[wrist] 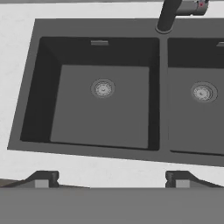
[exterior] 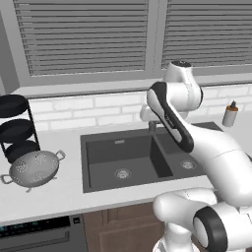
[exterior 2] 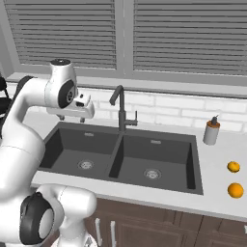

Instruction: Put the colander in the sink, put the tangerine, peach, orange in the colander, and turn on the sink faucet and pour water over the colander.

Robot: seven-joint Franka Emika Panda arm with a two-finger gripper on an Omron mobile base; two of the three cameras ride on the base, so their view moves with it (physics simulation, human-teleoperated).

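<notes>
Right now the gripper [wrist: 112,178] is hanging high over the sink [exterior: 93,140], above the left basin near its front edge, and its 2 fingertips [wrist: 43,178] are standing wide apart with nothing between them and touching nothing. Looking down from the hand, the left basin's drain [wrist: 103,88] is sitting straight ahead of the open jaws, with the right basin's drain [wrist: 202,92] off to one side and the foot of the faucet [wrist: 168,15] at the top edge.

Meanwhile the colander [exterior: 34,169] is resting on the counter [exterior: 54,197] well to the left of the sink, tilted a little, just in front of a black 3-shelf rack [exterior: 15,128], well apart from the gripper. The faucet [exterior 2: 120,108] is rising behind the divider between the 2 basins. Over on the right, a soap bottle [exterior 2: 211,131] is standing beside the sink, and 2 orange fruits [exterior 2: 233,167] [exterior 2: 235,190] are lying on the counter past the sink's right rim, far from the claw.
</notes>
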